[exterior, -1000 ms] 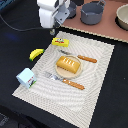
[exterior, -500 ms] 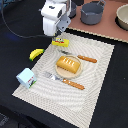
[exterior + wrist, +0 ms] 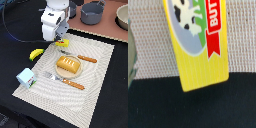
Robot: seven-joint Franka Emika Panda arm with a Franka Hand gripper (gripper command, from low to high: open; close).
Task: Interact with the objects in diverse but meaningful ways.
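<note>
One box, one loaf on a striped mat, one banana beside it

From the exterior view's left: carton [image 3: 25, 77], banana [image 3: 36, 53], gripper [image 3: 61, 42] over the yellow box [image 3: 198, 40] at the mat's [image 3: 95, 92] far edge, claw state hidden; loaf [image 3: 68, 64] on plate mid-mat, bare mat nearer

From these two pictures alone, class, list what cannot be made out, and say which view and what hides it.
1. Gripper: exterior view, arm body covers the fingers; open or shut unclear.
2. Yellow box: wrist view, label cut off by the frame edge; exterior view, partly hidden under the arm.
3. Small light-blue carton: exterior view, print too small.
4. Grey pot: exterior view, contents unseen.
</note>
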